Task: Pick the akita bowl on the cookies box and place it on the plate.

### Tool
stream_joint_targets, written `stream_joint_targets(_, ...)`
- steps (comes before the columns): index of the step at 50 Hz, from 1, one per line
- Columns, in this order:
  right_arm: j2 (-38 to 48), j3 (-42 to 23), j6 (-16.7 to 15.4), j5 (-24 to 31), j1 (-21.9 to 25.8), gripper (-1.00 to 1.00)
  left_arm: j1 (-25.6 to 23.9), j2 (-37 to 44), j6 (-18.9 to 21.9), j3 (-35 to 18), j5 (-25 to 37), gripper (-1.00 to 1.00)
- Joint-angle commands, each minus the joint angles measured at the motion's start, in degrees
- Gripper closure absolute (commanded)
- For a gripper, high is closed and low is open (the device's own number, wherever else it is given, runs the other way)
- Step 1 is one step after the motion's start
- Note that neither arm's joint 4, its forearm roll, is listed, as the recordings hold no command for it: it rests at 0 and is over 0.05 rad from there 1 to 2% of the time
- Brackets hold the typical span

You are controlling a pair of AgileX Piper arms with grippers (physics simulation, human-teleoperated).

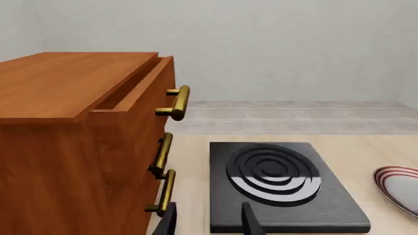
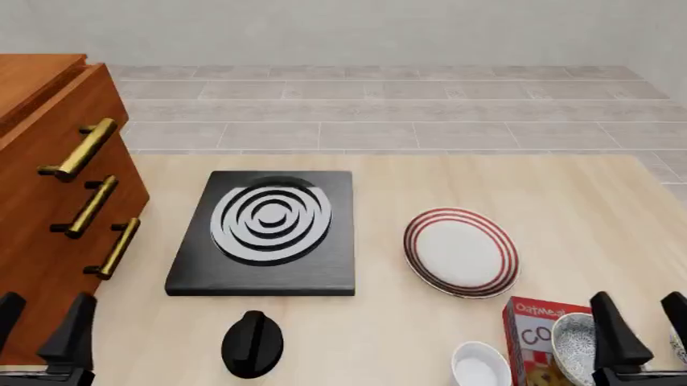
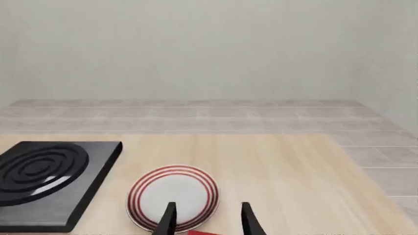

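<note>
While the right gripper (image 2: 644, 326) hangs low at the near right corner of the table (image 2: 601, 209), its two dark fingers stand spread apart with nothing between them. Just to its left sits the akita bowl (image 2: 574, 344), speckled black and white, resting on top of the cookies box (image 2: 535, 326), a red carton with white lettering lying at the near edge. One finger stands right beside the bowl's rim; I cannot tell whether they touch. Beside the box, nearer the middle, is a plain white small bowl (image 2: 480, 364). Farther out from the box lies the plate (image 2: 462, 252), white with red rings, bare; in the right wrist view it shows just beyond the fingertips (image 3: 168, 215).

Left of the plate is a black stove burner (image 2: 265, 232) with grey rings, and a black knob (image 2: 252, 343) sits on the table near its front edge.

At the near left corner, the left gripper (image 2: 43, 322) is also spread and holds nothing. It hangs beside a wooden cabinet (image 2: 43, 161) with brass handles (image 2: 80, 149); the top drawer (image 1: 140, 83) is slightly pulled out.
</note>
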Motion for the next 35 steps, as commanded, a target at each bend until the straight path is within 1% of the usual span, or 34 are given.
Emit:
stream_joint_targets(1, 1.0, -0.3, 0.0, 0.7, -0.4, -1.00, 0.0, 0.0, 0.0, 0.0, 0.0, -1.00)
stream_joint_targets(5, 1.0, -0.7, 0.0, 1.1, -0.6, -1.00, 0.0, 0.0, 0.0, 0.0, 0.0, -1.00)
stream_joint_targets(9, 2.1, 0.0, 0.6, -0.4, -0.7, -1.00, 0.0, 0.0, 0.0, 0.0, 0.0, -1.00)
stream_joint_targets(21, 3.4, 0.1, 0.5, -1.0, -0.5, -1.00, 0.0, 0.0, 0.0, 0.0, 0.0, -1.00)
stream_joint_targets(23, 1.7, -0.1, 0.8, 0.2, -0.2, -1.00, 0.0, 0.0, 0.0, 0.0, 0.0, -1.00)
stream_joint_targets(24, 1.5, -0.8, 0.8, 1.1, -0.2, -1.00, 0.0, 0.0, 0.0, 0.0, 0.0, -1.00)
stream_joint_targets(25, 0.6, -2.5, 0.8, 3.0, -0.3, -1.00, 0.0, 0.0, 0.0, 0.0, 0.0, -1.00)
stream_joint_targets(27, 1.0, -4.6, 1.4, 4.7, -0.5, -1.00, 0.0, 0.0, 0.0, 0.0, 0.0, -1.00)
stream_joint_targets(28, 4.1, -5.3, 0.6, 3.9, -1.4, -1.00, 0.0, 0.0, 0.0, 0.0, 0.0, -1.00)
stream_joint_targets(29, 4.6, -6.6, 0.1, 4.5, -1.7, -1.00, 0.0, 0.0, 0.0, 0.0, 0.0, -1.00)
stream_joint_targets(30, 4.1, -8.7, 0.5, 6.5, -1.6, -1.00, 0.0, 0.0, 0.0, 0.0, 0.0, -1.00)
stream_joint_targets(31, 3.1, -10.2, 1.4, 8.1, -1.6, -1.00, 0.0, 0.0, 0.0, 0.0, 0.0, -1.00)
stream_joint_targets(32, 3.0, -10.2, 1.4, 8.2, -1.6, -1.00, 0.0, 0.0, 0.0, 0.0, 0.0, -1.00)
stream_joint_targets(34, 4.5, -13.3, 4.5, 9.9, -1.1, -1.00, 0.0, 0.0, 0.0, 0.0, 0.0, -1.00)
stream_joint_targets(35, 4.9, -15.3, 5.3, 11.2, -0.7, -1.00, 0.0, 0.0, 0.0, 0.0, 0.0, -1.00)
